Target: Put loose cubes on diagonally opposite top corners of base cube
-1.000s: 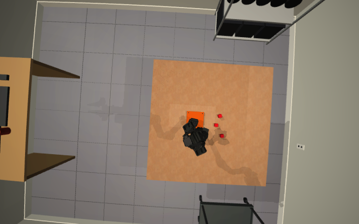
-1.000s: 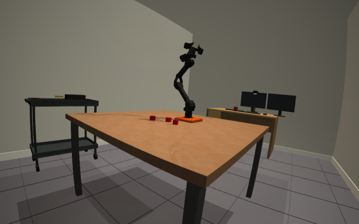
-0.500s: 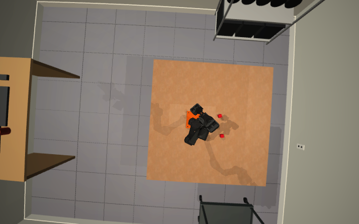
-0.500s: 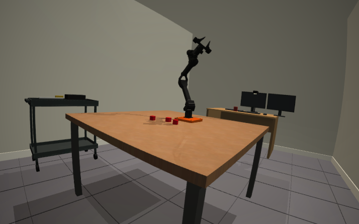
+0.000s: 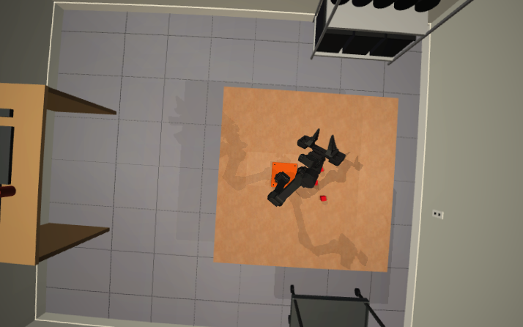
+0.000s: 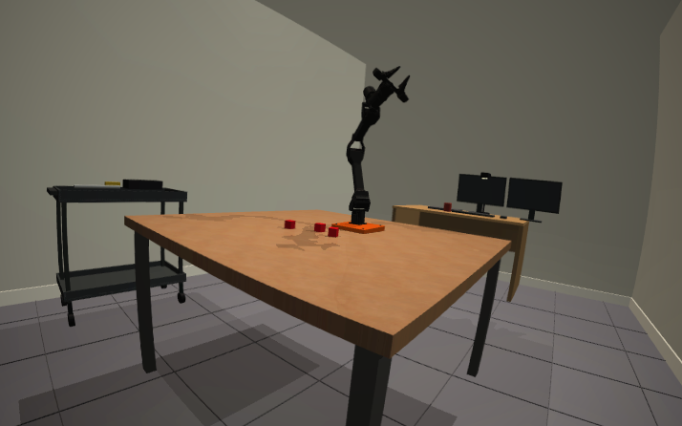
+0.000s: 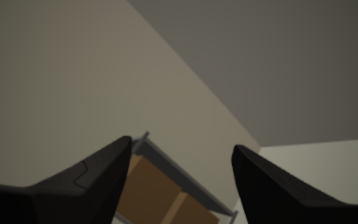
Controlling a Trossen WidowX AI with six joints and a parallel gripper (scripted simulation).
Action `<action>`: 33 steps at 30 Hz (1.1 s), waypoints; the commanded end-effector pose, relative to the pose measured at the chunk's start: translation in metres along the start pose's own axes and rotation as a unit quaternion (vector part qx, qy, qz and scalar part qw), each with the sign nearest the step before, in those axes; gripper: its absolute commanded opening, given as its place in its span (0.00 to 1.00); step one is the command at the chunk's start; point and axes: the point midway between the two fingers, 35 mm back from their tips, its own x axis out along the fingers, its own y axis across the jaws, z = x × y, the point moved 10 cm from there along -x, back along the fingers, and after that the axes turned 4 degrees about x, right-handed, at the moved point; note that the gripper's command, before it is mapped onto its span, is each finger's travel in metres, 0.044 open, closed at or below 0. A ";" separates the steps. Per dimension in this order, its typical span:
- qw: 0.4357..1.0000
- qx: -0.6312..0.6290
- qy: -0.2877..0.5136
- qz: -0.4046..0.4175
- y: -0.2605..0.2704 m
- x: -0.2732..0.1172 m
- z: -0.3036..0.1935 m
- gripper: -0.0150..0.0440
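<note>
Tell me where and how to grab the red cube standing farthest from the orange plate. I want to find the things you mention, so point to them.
Grip the red cube (image 5: 323,198) (image 6: 289,223) by two opposite upright faces, probably coming from straight above: it lies flat, and no other cube touches its sides.
</note>
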 end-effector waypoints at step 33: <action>0.752 0.297 0.446 -0.385 -0.107 -0.110 -0.201 0.70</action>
